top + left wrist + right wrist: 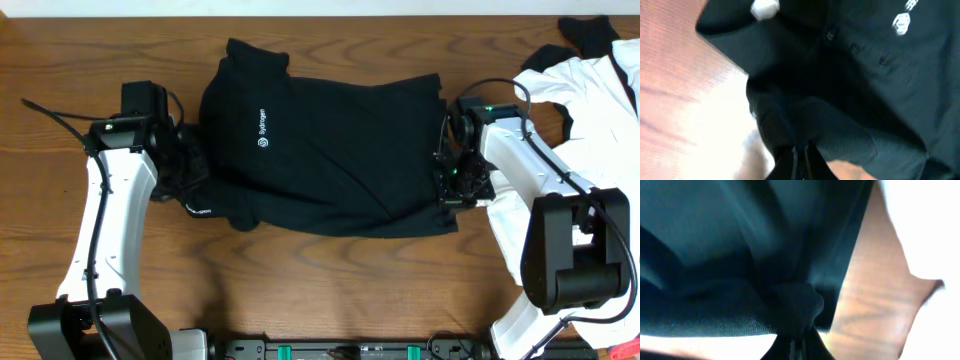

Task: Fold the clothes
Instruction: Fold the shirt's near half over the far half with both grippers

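A black shirt (330, 150) with a small white logo and text print lies spread across the middle of the table, partly folded. My left gripper (190, 172) is shut on the shirt's left edge. In the left wrist view the fingers (801, 160) pinch a bunch of the black fabric (850, 95), and buttons and the white print show above. My right gripper (447, 170) is shut on the shirt's right edge. In the right wrist view the fingers (799, 347) clamp a gathered fold of black fabric (740, 255).
A white garment (590, 110) with black trim lies at the right side of the table, partly under my right arm; it also shows in the right wrist view (925, 225). A black garment piece (590, 35) lies at the far right corner. Bare wood table (330, 280) runs along the front.
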### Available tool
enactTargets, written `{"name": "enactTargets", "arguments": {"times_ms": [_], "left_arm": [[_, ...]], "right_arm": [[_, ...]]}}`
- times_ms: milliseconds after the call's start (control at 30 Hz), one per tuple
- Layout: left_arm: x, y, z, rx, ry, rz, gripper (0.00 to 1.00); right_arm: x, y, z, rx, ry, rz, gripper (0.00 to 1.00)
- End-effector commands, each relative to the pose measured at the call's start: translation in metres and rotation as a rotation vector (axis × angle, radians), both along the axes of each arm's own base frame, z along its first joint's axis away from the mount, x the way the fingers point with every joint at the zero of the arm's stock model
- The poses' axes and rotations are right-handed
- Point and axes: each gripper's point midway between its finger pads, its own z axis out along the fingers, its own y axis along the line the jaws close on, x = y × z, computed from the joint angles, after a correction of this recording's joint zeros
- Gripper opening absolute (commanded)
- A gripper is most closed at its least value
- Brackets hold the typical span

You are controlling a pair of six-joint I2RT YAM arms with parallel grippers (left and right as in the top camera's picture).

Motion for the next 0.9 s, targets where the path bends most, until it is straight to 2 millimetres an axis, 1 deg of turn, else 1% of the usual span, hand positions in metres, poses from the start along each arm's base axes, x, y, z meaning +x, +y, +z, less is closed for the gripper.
{"name": "enactTargets", "arguments": {"times_ms": [0,167,367,467,567,633,733,867], "left_arm": [[0.011,0.004,0.004,0.015,-0.052,0.018,0.06],[0.027,0.006,0.008,0.021,-0.117,0.018,0.06],[0.033,0.011,0.004,0.048,-0.124,0.026,0.06],[0.034,0.015,-0.002,0.069,-0.106,0.035,0.06],[0.036,0.016,-0.013,0.067,-0.08,0.034,0.06],[0.037,0.016,-0.021,0.065,-0.06,0.033,0.06],[0.042,0.016,-0.032,0.064,-0.045,0.033,0.06],[0.052,0.017,-0.034,0.066,-0.072,0.034,0.06]], "right_arm": [[0.018,0.007,0.008,0.023,-0.086,-0.012,0.01],[0.034,0.011,0.006,0.045,-0.147,-0.014,0.01],[0.056,0.011,0.007,0.057,-0.236,-0.023,0.01],[0.066,0.008,0.007,0.061,-0.277,-0.035,0.01],[0.077,0.005,0.009,0.065,-0.315,-0.048,0.01],[0.081,0.003,0.011,0.066,-0.33,-0.054,0.01],[0.087,0.005,0.017,0.1,-0.348,-0.034,0.01],[0.094,0.008,0.028,0.144,-0.378,-0.021,0.01]]}}
